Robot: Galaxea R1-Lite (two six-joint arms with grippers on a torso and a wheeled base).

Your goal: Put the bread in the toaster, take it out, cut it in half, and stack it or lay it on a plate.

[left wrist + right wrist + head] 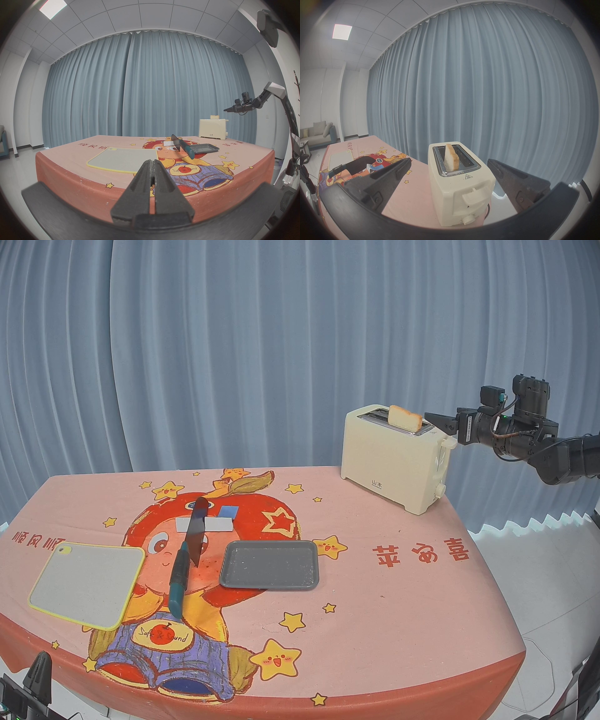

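The right end effector (437, 422), fingers spread wide, hovers just beside the cream plastic toaster (392, 466), apparently not touching it. A toasted bread slice (404, 419) stands in the slot just ahead of it. The left end effector (153, 175) is closed and empty.

A slice of browned toast bread (405, 419) stands upright, its upper half sticking out of the slot of a cream-coloured plastic toaster (394, 462) at the far right corner of the pink cloth-covered table (387, 627). A pale grey cutting board with a yellow rim (87, 584) lies flat near the left edge. A dark grey rectangular plate (270, 565) sits mid-table. Between them a teal-handled, dark-bladed knife (187, 555) lies tilted, blade pointing toward the far edge.
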